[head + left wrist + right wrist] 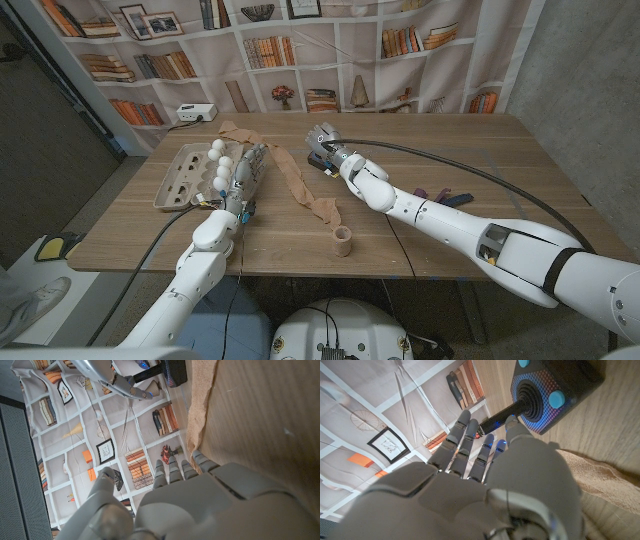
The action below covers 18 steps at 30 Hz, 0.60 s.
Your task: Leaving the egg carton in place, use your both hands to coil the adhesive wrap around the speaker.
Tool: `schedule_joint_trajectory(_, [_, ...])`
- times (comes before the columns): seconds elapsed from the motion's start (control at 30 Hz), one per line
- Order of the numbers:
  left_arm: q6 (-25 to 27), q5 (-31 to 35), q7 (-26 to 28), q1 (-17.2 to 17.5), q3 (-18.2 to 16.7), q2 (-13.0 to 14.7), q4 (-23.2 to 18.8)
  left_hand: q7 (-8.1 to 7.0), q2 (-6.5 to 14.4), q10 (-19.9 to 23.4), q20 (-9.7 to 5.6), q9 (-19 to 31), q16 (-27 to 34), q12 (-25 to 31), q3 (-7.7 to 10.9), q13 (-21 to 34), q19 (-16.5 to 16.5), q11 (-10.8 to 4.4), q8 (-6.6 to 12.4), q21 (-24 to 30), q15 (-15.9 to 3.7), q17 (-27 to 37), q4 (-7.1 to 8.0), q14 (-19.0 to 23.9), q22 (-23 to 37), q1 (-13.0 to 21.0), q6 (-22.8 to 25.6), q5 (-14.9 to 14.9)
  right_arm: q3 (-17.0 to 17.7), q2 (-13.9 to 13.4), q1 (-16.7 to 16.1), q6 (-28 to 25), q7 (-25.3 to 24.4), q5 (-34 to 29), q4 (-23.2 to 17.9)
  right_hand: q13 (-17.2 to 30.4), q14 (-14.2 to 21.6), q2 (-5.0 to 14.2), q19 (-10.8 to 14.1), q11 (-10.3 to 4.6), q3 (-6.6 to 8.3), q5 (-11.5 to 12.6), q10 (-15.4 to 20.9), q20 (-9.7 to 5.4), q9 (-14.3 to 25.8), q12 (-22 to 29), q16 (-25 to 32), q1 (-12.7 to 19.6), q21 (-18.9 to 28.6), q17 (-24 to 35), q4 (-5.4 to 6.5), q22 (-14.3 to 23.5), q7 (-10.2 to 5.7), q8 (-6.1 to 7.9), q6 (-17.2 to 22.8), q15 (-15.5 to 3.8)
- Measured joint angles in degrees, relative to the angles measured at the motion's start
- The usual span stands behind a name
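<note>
On the wooden surface (420,150): our right hand (330,150) by speaker (555,390), fingers spread, holding nothing | left hand (240,175) beside egg carton (185,175), fingers extended, empty | adhesive wrap (300,185) unrolled between hands, roll (343,240) upright near front edge

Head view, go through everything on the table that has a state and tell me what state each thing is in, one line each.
Grey cardboard egg carton: lid open, a few white eggs along one side.
Tan adhesive wrap: mostly unrolled, loose across the table, not around the speaker.
Wrap's roll end: standing upright on its end.
Small black speaker: coloured lights on, unwrapped.
Left hand: fingers extended beside the carton, holding nothing.
Right hand: fingers spread at the speaker; grip unclear.
</note>
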Motion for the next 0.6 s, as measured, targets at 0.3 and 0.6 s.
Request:
schedule_joint_trajectory(0.3, [0.0,0.0,0.0,0.0,0.0,0.0,0.0,0.0,0.0,0.2,0.0,0.0,0.0,0.0,0.0,0.0,0.0,-0.22,0.0,0.0,0.0,0.0,0.0,0.0,0.0,0.0,0.0,0.0,-0.2,0.5,0.3,-0.1,-0.1,-0.4,1.2,0.2,-2.3,-0.25,-1.1,0.31,0.0,-0.1,-0.3,0.31,0.0,0.0,-4.9,-1.2,0.0,-3.1,0.0,-0.3,0.43,-0.23,0.0,0.08])
schedule_joint_trajectory(0.6, [0.0,0.0,-0.1,0.0,0.1,0.0,0.0,0.0,0.0,0.2,0.0,0.0,0.0,0.0,0.0,0.0,0.0,-0.21,0.0,0.0,0.0,0.0,0.0,0.0,0.0,0.0,0.0,0.0,-0.6,0.7,0.7,-0.2,-0.1,-0.8,2.4,0.2,-1.9,-0.32,-1.4,0.61,0.25,-0.1,0.0,0.01,0.0,0.0,-5.7,-1.2,0.3,-4.1,0.24,-0.3,0.47,-0.23,0.3,0.16])
